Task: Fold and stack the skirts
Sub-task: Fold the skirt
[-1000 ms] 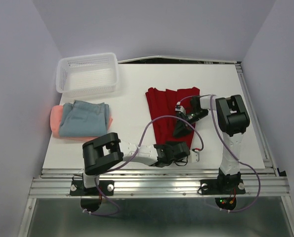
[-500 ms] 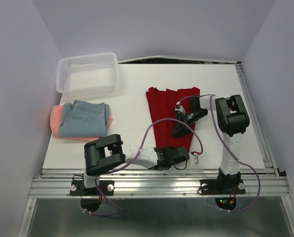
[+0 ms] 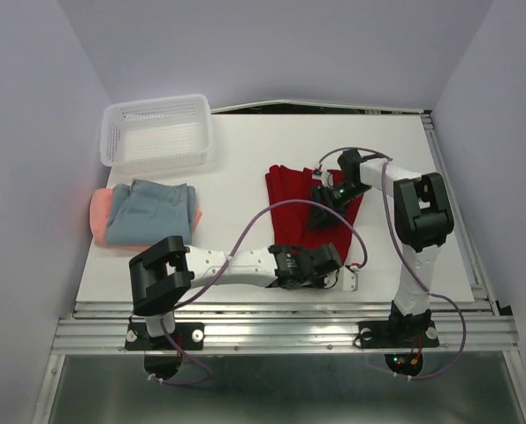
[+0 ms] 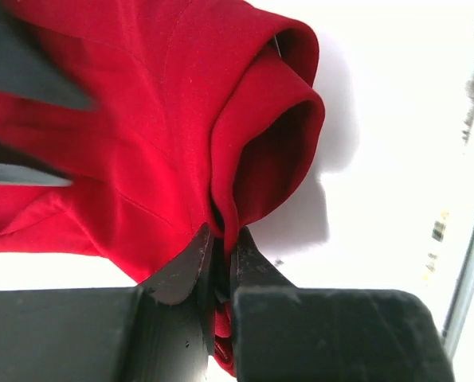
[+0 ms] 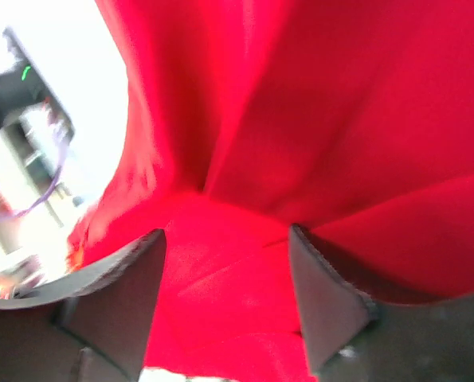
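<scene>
Both grippers meet the large dark red pleated cloth skirt (image 3: 289, 187), lying near-to-far right of centre: the left gripper (image 4: 219, 239) pinches its near hem, the right gripper (image 5: 225, 239) spreads wide over its far half.

Salmon-pink skirt (image 3: 100, 212), at the table's (image 3: 236, 177) left edge, mostly covered by blue-grey skirt (image 3: 149, 212). Dark red skirt (image 3: 291, 187): near end hidden under left gripper (image 3: 320, 263); right wrist view blurred.

Low and stretched rightward, left gripper (image 4: 222, 235) pinched tight; right gripper (image 5: 225, 239) (jaws well apart) angled downward, farther out.
</scene>
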### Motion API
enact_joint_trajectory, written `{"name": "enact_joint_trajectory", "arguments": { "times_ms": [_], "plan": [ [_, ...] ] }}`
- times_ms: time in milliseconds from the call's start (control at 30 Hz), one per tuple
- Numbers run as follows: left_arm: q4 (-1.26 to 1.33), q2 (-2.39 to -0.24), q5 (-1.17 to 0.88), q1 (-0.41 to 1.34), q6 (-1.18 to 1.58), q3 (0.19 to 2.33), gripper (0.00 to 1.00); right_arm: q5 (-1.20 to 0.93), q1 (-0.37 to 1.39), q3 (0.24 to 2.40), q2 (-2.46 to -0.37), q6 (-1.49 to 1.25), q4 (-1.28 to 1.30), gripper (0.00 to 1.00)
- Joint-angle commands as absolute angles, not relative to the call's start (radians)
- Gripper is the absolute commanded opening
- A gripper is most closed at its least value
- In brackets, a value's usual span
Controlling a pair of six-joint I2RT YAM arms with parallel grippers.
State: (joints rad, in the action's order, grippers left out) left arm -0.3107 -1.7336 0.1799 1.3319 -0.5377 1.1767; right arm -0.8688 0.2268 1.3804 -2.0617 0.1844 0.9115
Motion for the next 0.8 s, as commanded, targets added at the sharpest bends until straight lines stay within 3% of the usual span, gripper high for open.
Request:
{"name": "enact_joint_trajectory", "arguments": {
  "times_ms": [0,167,333,467,767],
  "plan": [
    [-0.451,-1.669,0.039,1.332,-0.519,1.249,0.00,-0.746,0.219,1.523,-1.997,0.184,0.816,0.71],
    [-0.554,-1.666,-0.113,1.316,-0.509,1.296,0.00,-0.703,0.199,1.693,-2.043,0.167,0.811,0.73],
    [-0.650,-1.664,-0.250,1.290,-0.508,1.362,0.00,-0.670,0.199,1.732,-2.106,0.144,0.756,0.73],
    [-0.724,-1.675,-0.334,1.266,-0.514,1.437,0.00,-0.693,0.199,1.677,-2.141,0.098,0.663,0.72],
    [-0.939,-1.782,-0.388,1.158,-0.594,1.713,0.00,-0.758,0.242,1.505,-2.128,0.101,0.618,0.57]
  ]
}}
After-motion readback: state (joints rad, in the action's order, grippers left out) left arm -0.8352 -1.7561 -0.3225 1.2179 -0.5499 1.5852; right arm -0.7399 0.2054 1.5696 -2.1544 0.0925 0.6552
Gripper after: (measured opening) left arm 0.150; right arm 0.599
